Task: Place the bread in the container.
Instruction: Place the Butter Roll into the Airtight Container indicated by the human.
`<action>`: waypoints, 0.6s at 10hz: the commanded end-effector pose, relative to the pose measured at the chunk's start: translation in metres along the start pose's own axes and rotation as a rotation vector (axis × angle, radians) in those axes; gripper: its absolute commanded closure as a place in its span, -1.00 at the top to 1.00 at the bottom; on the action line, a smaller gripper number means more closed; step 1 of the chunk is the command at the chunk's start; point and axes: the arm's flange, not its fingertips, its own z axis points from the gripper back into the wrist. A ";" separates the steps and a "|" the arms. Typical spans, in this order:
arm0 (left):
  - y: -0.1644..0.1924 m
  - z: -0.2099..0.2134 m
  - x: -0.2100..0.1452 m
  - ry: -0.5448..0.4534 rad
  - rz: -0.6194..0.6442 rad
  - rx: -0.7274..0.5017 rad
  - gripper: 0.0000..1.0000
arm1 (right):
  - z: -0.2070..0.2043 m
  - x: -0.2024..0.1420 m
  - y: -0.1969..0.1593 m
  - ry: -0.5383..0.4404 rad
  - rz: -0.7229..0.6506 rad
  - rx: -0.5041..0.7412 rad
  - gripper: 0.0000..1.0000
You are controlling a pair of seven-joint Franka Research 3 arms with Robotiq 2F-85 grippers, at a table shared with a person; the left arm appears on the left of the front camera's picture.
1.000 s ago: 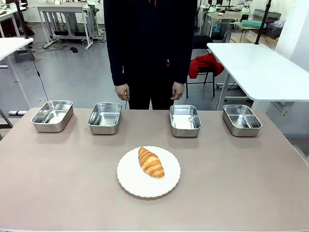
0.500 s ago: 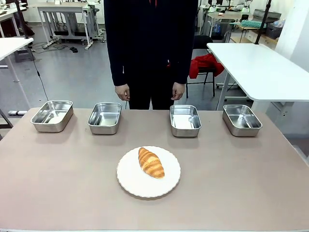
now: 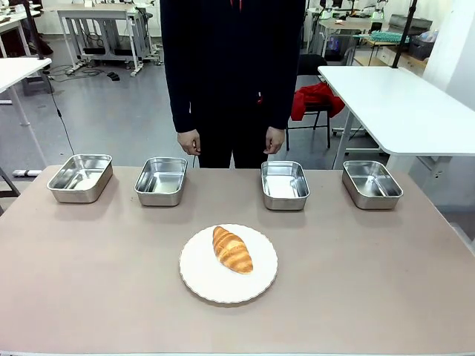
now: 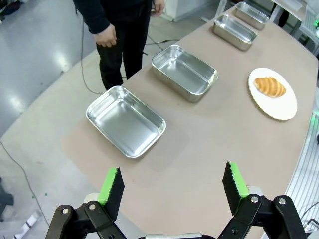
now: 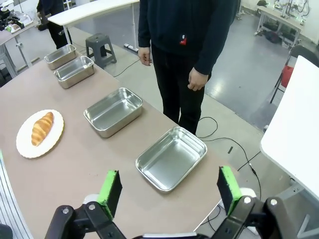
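Observation:
The bread, a golden-brown croissant (image 3: 232, 249), lies on a round white plate (image 3: 197, 280) near the table's middle front; it also shows in the left wrist view (image 4: 269, 86) and the right wrist view (image 5: 42, 128). Several alike steel containers stand in a row along the far edge (image 3: 81, 177) (image 3: 161, 180) (image 3: 284, 185) (image 3: 371, 183). My left gripper (image 4: 173, 188) hangs open above the table's left end, near the leftmost container (image 4: 125, 120). My right gripper (image 5: 169, 188) hangs open above the right end, near the rightmost container (image 5: 171, 158). Both hold nothing.
A person in dark clothes stands at the far side, hands (image 3: 188, 140) (image 3: 274, 139) hanging at the sides, behind the two middle containers. A white table (image 3: 401, 104) and a chair with a red cloth (image 3: 316, 99) stand beyond the right side.

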 end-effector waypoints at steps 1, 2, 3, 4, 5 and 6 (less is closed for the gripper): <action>-0.009 -0.002 0.002 0.001 0.019 0.024 1.00 | -0.006 -0.002 0.011 0.006 -0.004 -0.023 1.00; -0.009 -0.003 0.001 0.013 0.020 0.033 1.00 | -0.007 -0.001 0.010 0.009 -0.011 -0.016 1.00; -0.009 -0.004 0.000 0.013 0.026 0.034 1.00 | -0.007 -0.001 0.010 0.009 -0.017 -0.023 1.00; -0.009 -0.005 0.001 0.000 0.038 0.043 1.00 | -0.008 0.000 0.009 0.013 -0.022 -0.033 1.00; -0.007 -0.006 0.002 -0.003 0.070 0.082 1.00 | -0.010 0.001 0.006 0.036 -0.038 -0.053 1.00; -0.003 -0.003 0.002 0.003 0.016 0.022 1.00 | -0.008 -0.003 0.005 0.011 -0.003 0.003 1.00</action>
